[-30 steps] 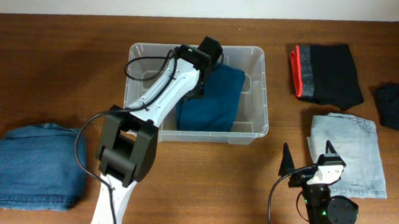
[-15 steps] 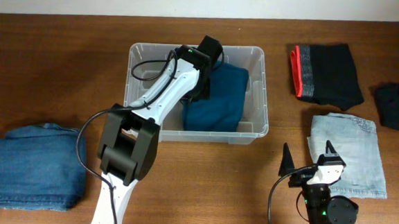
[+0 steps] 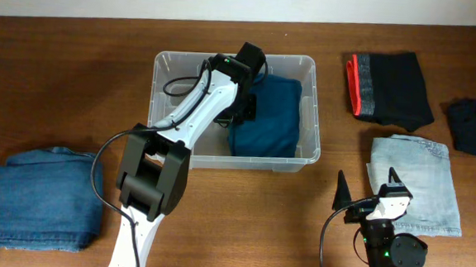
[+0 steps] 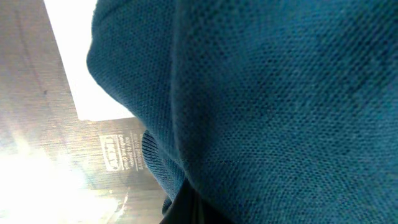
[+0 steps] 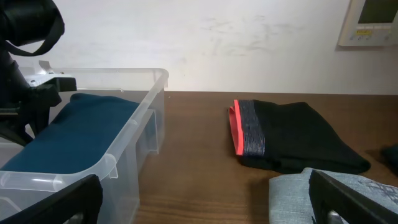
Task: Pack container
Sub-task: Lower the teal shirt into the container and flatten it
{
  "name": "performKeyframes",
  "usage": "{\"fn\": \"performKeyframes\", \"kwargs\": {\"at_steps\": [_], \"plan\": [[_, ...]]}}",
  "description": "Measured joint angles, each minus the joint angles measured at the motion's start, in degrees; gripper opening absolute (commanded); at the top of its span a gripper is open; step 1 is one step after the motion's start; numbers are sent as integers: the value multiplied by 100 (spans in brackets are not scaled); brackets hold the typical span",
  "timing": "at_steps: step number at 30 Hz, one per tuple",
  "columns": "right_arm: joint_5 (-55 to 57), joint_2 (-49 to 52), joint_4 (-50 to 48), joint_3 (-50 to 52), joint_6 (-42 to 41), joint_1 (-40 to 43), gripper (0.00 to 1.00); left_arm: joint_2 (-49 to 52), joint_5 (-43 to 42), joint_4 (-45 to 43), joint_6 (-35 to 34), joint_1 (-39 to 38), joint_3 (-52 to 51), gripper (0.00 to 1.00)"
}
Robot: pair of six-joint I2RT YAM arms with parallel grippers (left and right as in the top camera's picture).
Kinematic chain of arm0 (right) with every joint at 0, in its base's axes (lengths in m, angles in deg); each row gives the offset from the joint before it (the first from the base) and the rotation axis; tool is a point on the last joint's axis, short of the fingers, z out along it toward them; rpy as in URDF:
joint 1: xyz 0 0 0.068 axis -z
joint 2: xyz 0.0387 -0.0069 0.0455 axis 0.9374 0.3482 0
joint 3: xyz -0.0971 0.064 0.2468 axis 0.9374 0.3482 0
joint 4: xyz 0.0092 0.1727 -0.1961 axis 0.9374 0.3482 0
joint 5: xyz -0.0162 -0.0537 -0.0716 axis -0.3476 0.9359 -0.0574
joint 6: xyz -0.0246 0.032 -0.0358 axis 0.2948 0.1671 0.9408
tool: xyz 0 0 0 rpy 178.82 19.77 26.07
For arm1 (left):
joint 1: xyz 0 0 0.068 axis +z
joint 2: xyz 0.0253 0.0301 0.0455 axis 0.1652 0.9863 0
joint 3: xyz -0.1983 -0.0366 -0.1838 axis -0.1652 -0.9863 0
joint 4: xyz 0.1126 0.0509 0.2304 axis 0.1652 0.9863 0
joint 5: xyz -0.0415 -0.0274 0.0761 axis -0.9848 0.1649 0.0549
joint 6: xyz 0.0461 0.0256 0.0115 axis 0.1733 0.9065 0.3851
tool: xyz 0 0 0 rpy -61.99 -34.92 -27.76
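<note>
The teal sweater (image 3: 266,114) has slid right inside the container (image 3: 309,105), the left gripper (image 3: 244,109) clamped on it. The right gripper (image 3: 367,189) gapes above the wooden table (image 3: 59,81); a white wall (image 5: 249,37) stands behind.

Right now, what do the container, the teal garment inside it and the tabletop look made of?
Container: clear plastic, glossy; the wood shows through its walls.
Teal garment: knit fabric, matte; fine loop texture in the left wrist view, fibre unclear.
Tabletop: brown wood or wood-look laminate, slight sheen; visible grain.
</note>
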Motion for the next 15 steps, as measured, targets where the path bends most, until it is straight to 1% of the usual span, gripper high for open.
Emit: {"fn": "performKeyframes", "kwargs": {"at_steps": [2,5,8,9,10,13,15], "plan": [[0,0,0,0,-4,0,99,0,-24,0,7,2,0,6],[0,0,0,0,0,0,99,0,-11,9,33,7,0,22],[0,0,0,0,0,0,99,0,116,63,52,33,0,32],[0,0,0,0,-2,0,99,0,162,87,79,42,0,33],[0,0,2,0,-2,0,99,0,205,118,101,55,2,37],[0,0,2,0,2,0,99,9,317,256,203,66,79,42],[0,0,2,0,0,0,99,26,439,448,256,70,262,49]]}}
